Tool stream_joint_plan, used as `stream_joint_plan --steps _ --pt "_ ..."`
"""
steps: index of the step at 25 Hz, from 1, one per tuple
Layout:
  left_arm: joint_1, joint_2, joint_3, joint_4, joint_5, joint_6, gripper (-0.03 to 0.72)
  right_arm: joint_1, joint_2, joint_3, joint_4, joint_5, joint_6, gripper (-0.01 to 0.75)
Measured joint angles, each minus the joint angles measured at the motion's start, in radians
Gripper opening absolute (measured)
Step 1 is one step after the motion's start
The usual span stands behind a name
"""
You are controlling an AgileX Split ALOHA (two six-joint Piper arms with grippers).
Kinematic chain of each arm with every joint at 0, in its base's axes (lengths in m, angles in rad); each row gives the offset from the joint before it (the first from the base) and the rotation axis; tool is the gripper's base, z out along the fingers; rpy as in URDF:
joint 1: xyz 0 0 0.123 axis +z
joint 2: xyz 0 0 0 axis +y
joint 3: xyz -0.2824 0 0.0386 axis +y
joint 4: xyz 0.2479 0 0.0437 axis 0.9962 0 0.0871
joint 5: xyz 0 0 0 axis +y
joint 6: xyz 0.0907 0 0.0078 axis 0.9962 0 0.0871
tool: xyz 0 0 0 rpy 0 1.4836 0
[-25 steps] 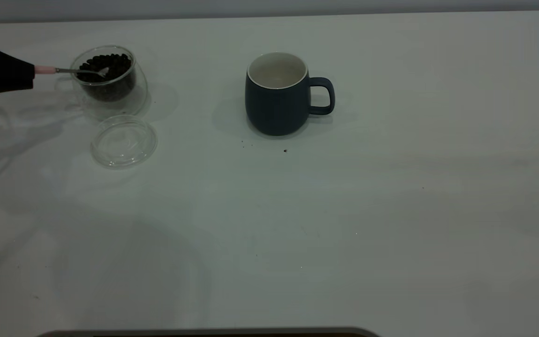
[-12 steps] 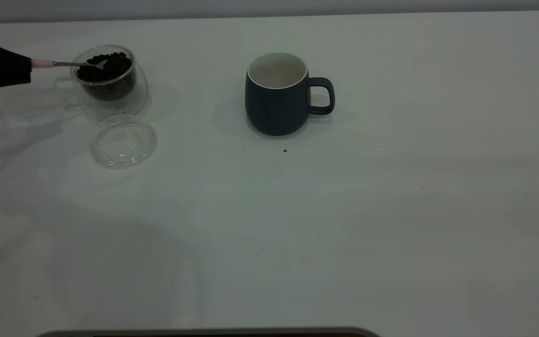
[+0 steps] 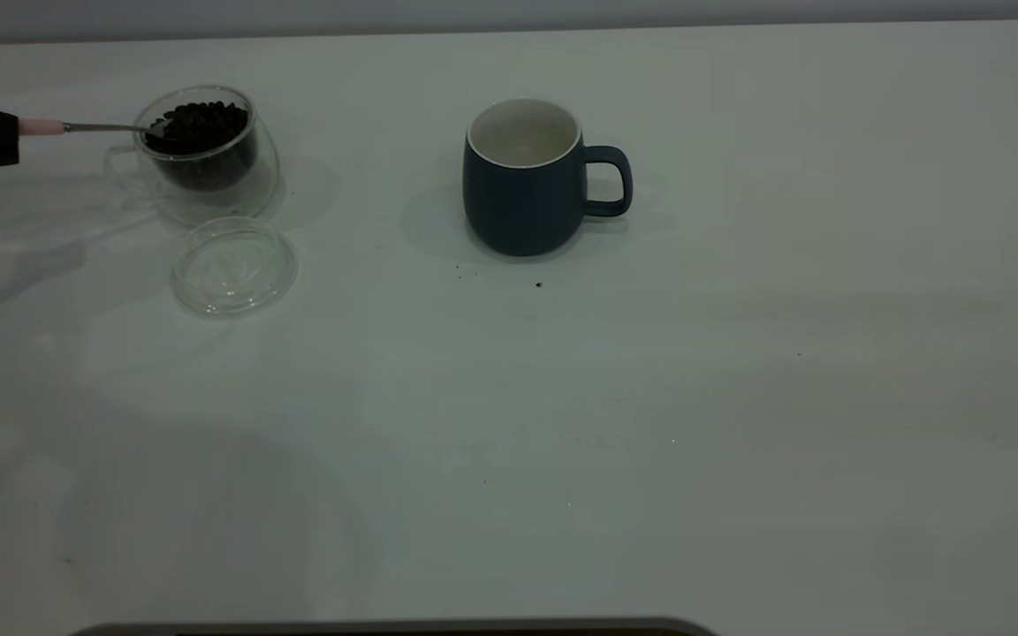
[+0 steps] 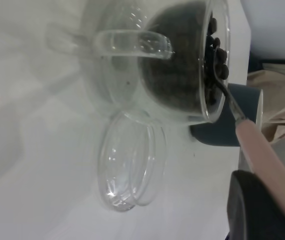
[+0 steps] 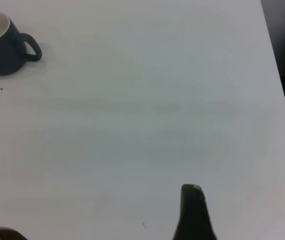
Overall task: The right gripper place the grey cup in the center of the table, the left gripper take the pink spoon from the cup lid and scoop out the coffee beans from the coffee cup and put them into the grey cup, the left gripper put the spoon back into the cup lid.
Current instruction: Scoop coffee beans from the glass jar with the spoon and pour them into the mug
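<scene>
My left gripper (image 3: 5,137) is at the table's far left edge, shut on the pink spoon's handle (image 3: 39,127). The spoon's metal bowl (image 3: 155,131) lies at the left rim of the glass coffee cup (image 3: 204,150), among the coffee beans (image 3: 204,119). The left wrist view shows the pink handle (image 4: 262,155) held in the gripper (image 4: 270,200) and the bowl among beans at the cup's rim (image 4: 217,65). The clear cup lid (image 3: 233,267) lies empty in front of the glass cup. The grey cup (image 3: 527,181) stands upright mid-table, handle to the right. My right gripper (image 5: 192,210) is far from the grey cup (image 5: 0,47).
A few dark crumbs (image 3: 538,284) lie just in front of the grey cup. The right half and the front of the table are bare white surface. A dark edge (image 3: 385,629) runs along the table's front.
My left gripper has drawn back to the left with the spoon. The spoon's bowl moved from the middle of the beans to the cup's left rim. Cups and lid have not moved.
</scene>
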Motion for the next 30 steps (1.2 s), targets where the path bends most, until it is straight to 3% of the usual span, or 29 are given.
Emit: stream_joint_plan --steps 30 --pt "0.0 -0.024 0.0 -0.011 0.004 -0.054 0.124 0.0 0.0 0.0 0.0 0.001 0.0 0.57"
